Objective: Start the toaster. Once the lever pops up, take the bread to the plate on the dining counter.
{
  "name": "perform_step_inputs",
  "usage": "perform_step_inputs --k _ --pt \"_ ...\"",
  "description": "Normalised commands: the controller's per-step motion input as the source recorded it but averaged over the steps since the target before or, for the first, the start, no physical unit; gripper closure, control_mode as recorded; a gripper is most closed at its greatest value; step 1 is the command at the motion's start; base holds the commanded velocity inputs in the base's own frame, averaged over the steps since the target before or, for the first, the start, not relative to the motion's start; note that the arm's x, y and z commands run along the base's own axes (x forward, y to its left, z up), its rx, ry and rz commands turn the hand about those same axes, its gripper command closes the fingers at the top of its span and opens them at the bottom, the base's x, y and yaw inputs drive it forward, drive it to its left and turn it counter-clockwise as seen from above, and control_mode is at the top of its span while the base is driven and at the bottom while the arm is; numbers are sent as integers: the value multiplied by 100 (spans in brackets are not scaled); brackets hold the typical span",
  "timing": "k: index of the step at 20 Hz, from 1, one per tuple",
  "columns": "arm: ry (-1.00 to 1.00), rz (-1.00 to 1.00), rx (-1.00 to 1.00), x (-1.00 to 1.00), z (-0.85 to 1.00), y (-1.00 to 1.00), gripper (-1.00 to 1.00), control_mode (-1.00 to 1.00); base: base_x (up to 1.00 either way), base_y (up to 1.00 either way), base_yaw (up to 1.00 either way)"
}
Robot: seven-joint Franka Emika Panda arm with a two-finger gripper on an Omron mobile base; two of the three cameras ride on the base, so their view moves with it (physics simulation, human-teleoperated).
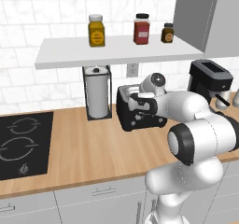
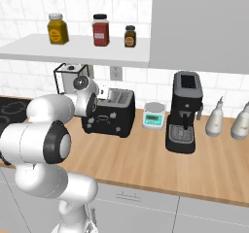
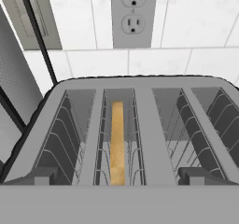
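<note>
We see the bread (image 3: 117, 143) standing in the toaster (image 3: 140, 134), in its second slot from the left, right below our claw (image 3: 119, 176), whose fingers (image 3: 39, 176) are wide apart.

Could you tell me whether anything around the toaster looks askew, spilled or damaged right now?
Nothing stands out. The toaster sits square on the wood worktop, and the bread stands upright inside the second slot from the left in the hand view. The jars on the shelf are upright.

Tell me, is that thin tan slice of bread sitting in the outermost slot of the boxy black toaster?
No, the thin tan bread slice stands in the second slot from the left of the boxy black toaster.
</note>
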Motion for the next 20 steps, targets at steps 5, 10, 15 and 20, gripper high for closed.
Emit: perform_step_inputs --k 5,10,15,20 --pt "0 0 0 0 0 0 -100 -100 0 0 0" --pt "0 0 0 0 0 0 -100 -100 0 0 0" --pt "0 0 0 0 0 0 -100 -100 0 0 0" --pt "0 0 0 0 0 0 -100 -100 0 0 0"
